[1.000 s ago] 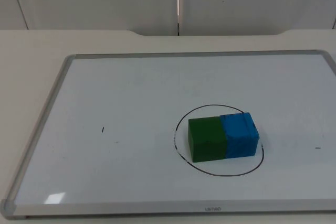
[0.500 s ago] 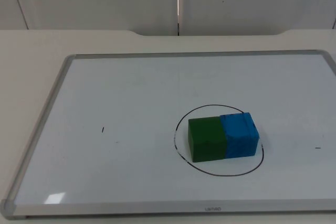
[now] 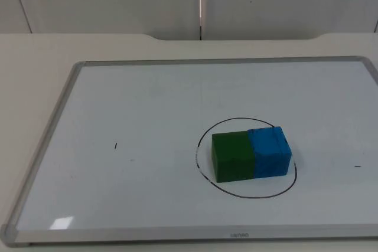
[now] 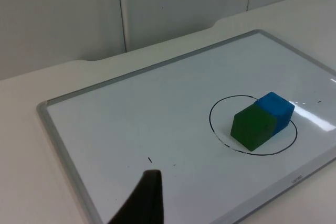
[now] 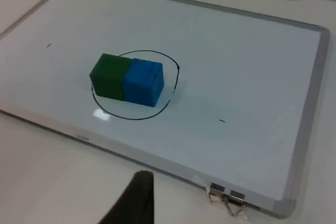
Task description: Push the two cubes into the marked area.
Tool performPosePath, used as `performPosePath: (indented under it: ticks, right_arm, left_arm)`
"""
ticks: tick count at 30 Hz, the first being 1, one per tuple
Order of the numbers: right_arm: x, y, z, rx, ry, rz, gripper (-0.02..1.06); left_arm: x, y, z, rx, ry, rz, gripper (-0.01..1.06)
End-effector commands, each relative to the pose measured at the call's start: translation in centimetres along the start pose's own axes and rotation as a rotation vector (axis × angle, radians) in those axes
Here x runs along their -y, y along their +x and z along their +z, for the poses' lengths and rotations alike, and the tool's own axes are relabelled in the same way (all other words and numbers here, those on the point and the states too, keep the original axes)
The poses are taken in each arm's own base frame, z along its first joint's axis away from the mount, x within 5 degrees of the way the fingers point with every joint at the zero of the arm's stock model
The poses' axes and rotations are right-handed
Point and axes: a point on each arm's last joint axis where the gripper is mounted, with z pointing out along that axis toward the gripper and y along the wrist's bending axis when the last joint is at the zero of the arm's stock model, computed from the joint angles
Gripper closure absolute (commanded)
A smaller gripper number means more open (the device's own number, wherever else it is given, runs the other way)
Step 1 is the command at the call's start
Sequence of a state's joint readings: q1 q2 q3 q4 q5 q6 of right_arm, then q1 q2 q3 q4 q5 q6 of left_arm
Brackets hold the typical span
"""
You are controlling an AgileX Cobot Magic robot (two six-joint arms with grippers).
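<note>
I cannot tell how either claw stands: the left gripper (image 4: pixel 144 200) and right gripper (image 5: pixel 134 200) both wait far from the circle (image 3: pixel 204 140). Inside it the green cube (image 3: pixel 232 156) touches the blue cube (image 3: pixel 269 151). They look light, hard, slidy; push flat sides.

A white table top (image 3: pixel 35 57) is shown bearing a flat, grey-framed whiteboard (image 3: pixel 147 104). On the board, a green cube (image 3: pixel 232 156) and a blue cube (image 3: pixel 269 151) are set touching within a hand-drawn black oval outline (image 3: pixel 204 178).
</note>
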State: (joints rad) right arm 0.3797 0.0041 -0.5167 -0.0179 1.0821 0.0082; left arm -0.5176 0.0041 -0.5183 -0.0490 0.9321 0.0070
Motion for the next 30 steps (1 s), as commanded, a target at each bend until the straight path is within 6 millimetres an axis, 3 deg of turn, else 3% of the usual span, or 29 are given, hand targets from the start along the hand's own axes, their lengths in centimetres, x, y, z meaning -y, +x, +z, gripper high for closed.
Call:
performPosePath:
  ticks: [1,15,30]
  right_arm:
    - [-0.02,0.02,-0.04,0.006,0.035,0.019,-0.01]
    - [-0.19,0.02,-0.05,0.005,0.235,0.123,-0.01]
    - [-0.24,0.02,-0.05,0.005,0.244,0.132,-0.01]
  left_arm:
    - [-0.03,0.1,0.05,0.004,0.001,-0.004,0.0]
    - [-0.03,0.1,0.05,0.004,0.001,-0.004,0.0]
    - [-0.08,0.08,0.09,0.009,-0.157,-0.049,0.0]
